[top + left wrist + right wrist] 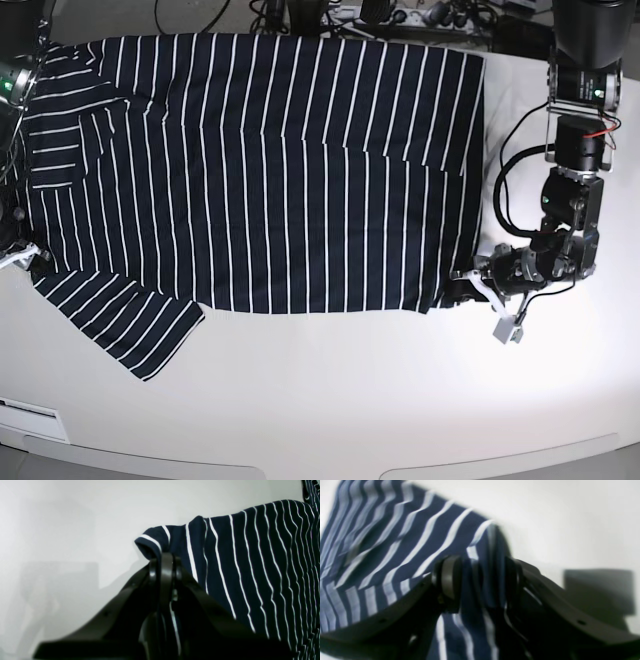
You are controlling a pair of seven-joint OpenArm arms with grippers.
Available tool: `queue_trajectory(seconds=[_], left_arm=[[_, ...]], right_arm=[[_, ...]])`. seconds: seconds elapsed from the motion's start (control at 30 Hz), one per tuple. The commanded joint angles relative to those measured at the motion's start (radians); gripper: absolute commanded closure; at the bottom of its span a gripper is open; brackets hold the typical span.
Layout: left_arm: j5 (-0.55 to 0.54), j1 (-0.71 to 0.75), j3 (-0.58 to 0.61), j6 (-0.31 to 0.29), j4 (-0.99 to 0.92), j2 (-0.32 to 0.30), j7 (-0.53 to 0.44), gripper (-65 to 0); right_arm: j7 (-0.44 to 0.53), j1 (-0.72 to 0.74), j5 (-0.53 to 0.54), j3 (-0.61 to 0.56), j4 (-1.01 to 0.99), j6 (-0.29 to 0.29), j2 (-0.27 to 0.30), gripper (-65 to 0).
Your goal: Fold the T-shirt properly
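The T-shirt [300, 180], dark navy with thin white stripes, lies spread on the white table [330, 400] and serves as the reference for all positions. At the shirt's lower right corner in the base view, the left tool [163, 562] is closed on a narrow fold of its cloth. At the shirt's left edge, the right tool [480, 580] stands wide, its fingers on either side of a raised fold. Below the shirt's lower left edge, a striped flap of the same cloth extends diagonally, ending in a point. The right wrist view is blurred.
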Motion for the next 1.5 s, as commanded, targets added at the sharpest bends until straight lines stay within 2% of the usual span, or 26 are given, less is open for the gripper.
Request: queue_trajectory(seconds=[0.0,0.03,0.13,0.17,0.3,0.47,0.53,0.73,0.83,1.07,1.27,1.47], left_arm=[[0.01,-0.019,-0.002,0.0,0.008,-0.011,0.019,0.0],[0.01,-0.02,-0.002,0.0,0.008,-0.011,0.019,0.0],[0.01,-0.02,-0.002,0.0,0.008,-0.011,0.019,0.0],[0.01,-0.02,-0.002,-0.001,0.008,-0.011,0.019,0.0],[0.008,-0.021,-0.002,-0.066,0.008,-0.011,0.018,0.0],[-0.021,-0.037,-0.002,-0.121,0.009,-0.011,-0.026,0.0],[-0.019,-0.052,-0.002,-0.124,0.009,-0.012,-0.051,0.0],[0.051,-0.122,-0.002,-0.125,0.009,-0.011,-0.096,0.0],[0.031,-0.151,-0.002,-0.157,0.01,-0.012,-0.066,0.0],[-0.109,-0.155,-0.002,-0.234,0.01,-0.012,0.085,0.0],[-0.256,-0.15,-0.002,-0.289,0.01,-0.036,0.204,0.0],[-0.328,-0.146,-0.002,-0.314,0.036,-0.114,0.21,0.0]], right_arm=[[-0.01,0.018,0.007,0.0,0.008,0.003,0.021,-27.2],[-0.009,0.018,0.017,0.0,0.008,0.002,0.022,-23.2],[-0.008,0.019,0.02,0.0,0.008,0.002,0.024,-3.2],[-0.008,0.021,0.021,0.0,0.008,0.0,0.024,0.0],[-0.033,0.023,0.082,0.0,0.045,-0.005,0.029,0.0],[-0.177,0.014,0.23,-0.001,0.156,0.02,0.033,0.0],[-0.194,0.002,0.264,-0.001,0.213,0.02,0.04,0.0],[-0.194,-0.067,0.254,-0.002,0.387,0.02,0.09,0.0],[-0.194,-0.114,0.251,-0.003,0.448,0.02,0.129,0.0],[-0.199,-0.243,0.252,-0.003,0.545,0.02,0.225,0.0],[-0.209,-0.339,0.251,-0.003,0.611,0.02,0.237,0.0],[-0.209,-0.351,0.251,-0.003,0.655,0.02,0.252,0.0]])
